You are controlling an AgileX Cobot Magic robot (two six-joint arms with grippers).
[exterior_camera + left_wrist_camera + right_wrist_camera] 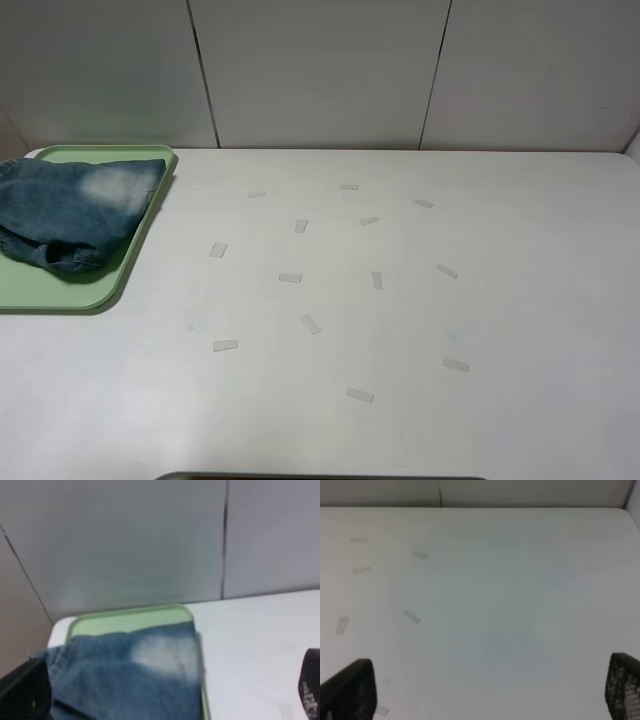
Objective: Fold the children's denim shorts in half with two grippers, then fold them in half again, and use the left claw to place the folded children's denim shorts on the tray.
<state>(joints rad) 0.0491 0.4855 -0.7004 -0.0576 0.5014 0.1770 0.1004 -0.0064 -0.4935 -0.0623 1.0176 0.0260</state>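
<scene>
**Folded shorts lying on the tray, both claws spread wide**

While the high camera is showing the whole white table (400, 300), neither arm is appearing in it — only the wrist views are catching the claws. From above, the denim shorts (75, 215) are lying folded on the green tray (125, 275) at the far left corner, their pale faded patch facing up near the tray's right rim. The left part of the bundle is running out of frame, so that side of the tray is not showing there.

From the left wrist, the left claw (165, 692) is held up short of the shorts (125, 680) and tray (130, 617), facing them, with its dark fingers (25, 692) spread far apart at the picture's two sides, holding nothing. This view is also showing the tray's far rim close to the table's back edge, and the denim reaching right up to the tray's long side rim.

From the right wrist, the right claw (490, 690) is likewise standing wide open and empty — it is looking over bare table (510, 605) with a few small strips of clear tape (411, 616). More of these tape strips (310, 323) are lying scattered across the middle of the table in the high view, well apart from the tray.
</scene>
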